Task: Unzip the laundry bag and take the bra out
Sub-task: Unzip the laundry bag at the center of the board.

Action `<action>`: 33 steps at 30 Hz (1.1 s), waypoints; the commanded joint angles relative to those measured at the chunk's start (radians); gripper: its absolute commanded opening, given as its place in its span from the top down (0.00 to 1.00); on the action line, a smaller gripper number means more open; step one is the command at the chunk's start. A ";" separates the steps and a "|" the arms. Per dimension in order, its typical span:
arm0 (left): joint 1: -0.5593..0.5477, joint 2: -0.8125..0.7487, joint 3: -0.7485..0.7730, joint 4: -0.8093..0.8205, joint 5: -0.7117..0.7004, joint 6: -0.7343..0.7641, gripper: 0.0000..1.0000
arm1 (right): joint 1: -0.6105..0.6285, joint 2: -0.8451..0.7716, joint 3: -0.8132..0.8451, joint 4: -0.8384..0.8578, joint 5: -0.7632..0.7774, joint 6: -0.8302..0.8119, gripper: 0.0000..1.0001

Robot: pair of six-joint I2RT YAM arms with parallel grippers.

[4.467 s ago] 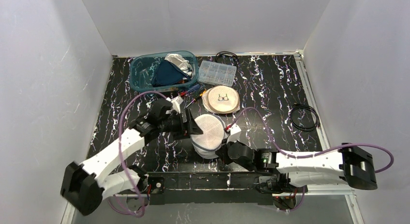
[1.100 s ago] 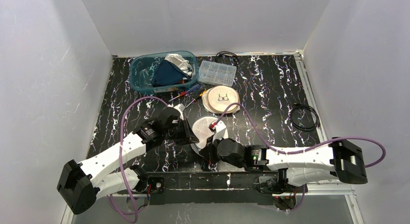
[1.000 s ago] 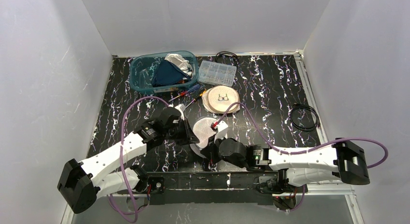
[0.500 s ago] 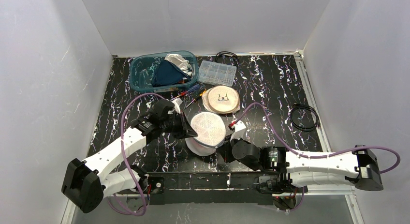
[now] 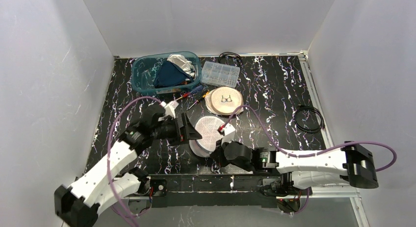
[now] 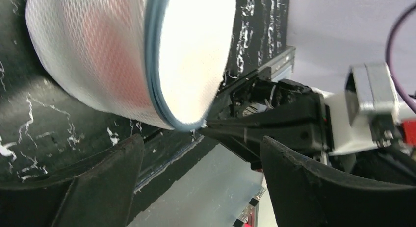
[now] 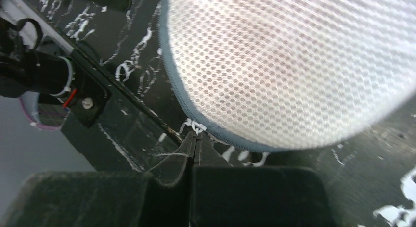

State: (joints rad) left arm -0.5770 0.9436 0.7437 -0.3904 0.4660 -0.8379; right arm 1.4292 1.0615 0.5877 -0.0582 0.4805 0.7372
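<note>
The laundry bag (image 5: 208,134), a round white mesh pouch with a blue-grey zipper rim, lies tilted on the black table just ahead of the arm bases. My left gripper (image 5: 185,130) stands open at its left side, with nothing between the fingers. In the left wrist view the laundry bag (image 6: 98,55) sits above and left of the left gripper (image 6: 201,153). My right gripper (image 7: 195,138) is shut on the white zipper pull (image 7: 196,126) at the near rim of the bag (image 7: 294,65). A faint pink tint shows through the mesh; the bra itself is hidden inside.
A teal bin (image 5: 142,72) with clothes stands at the back left, with a clear parts box (image 5: 221,73) beside it. A second round mesh pouch (image 5: 224,100) lies behind the bag, with small tools (image 5: 194,93) next to it. A black cable coil (image 5: 309,119) lies at the right.
My left gripper has opened wider and risen a little. The bag has settled lower and tilted. The right gripper stays shut on the pull.
</note>
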 commanded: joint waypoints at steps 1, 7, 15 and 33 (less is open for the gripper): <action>0.001 -0.181 -0.091 -0.101 0.035 -0.061 0.14 | 0.003 0.076 0.092 0.155 -0.071 -0.051 0.99; -0.003 -0.144 -0.096 -0.061 0.025 -0.082 0.16 | 0.003 0.139 0.146 0.185 -0.109 -0.074 0.99; -0.003 0.029 -0.035 0.017 -0.052 -0.040 0.27 | 0.005 0.108 0.146 0.137 -0.136 -0.084 0.99; 0.000 0.080 -0.006 0.064 -0.085 -0.024 1.00 | 0.004 -0.010 0.088 -0.046 -0.040 -0.057 0.99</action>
State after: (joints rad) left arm -0.5816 1.0512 0.7151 -0.3225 0.4011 -0.8860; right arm 1.4292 1.0981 0.6945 -0.0353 0.3904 0.6754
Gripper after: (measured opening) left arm 0.034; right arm 0.031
